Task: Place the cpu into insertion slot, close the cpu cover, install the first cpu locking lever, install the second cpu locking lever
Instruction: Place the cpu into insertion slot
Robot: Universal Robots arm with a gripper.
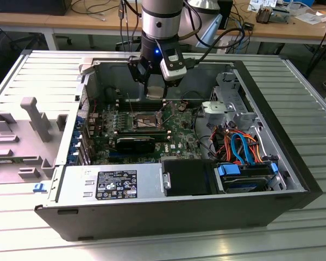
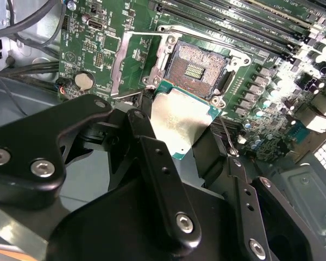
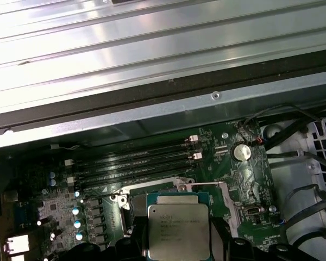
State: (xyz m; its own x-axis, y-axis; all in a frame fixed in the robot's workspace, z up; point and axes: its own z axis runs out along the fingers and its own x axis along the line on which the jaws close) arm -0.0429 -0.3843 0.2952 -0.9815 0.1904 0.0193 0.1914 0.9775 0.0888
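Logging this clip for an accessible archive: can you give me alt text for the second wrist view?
The gripper clamps the cpu, silver top showing, not yet seated in the insertion slot, whose contacts lie bare on the green motherboard. The cpu cover is swung open beside the slot.

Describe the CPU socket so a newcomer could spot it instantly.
Inside the open black computer case lies a green motherboard. Near its middle, close by the tool gripping the silver-topped square chip, sits the square dark socket recess with a silver-grey metal rim. Unlike the long black memory slots beside it, it is square.
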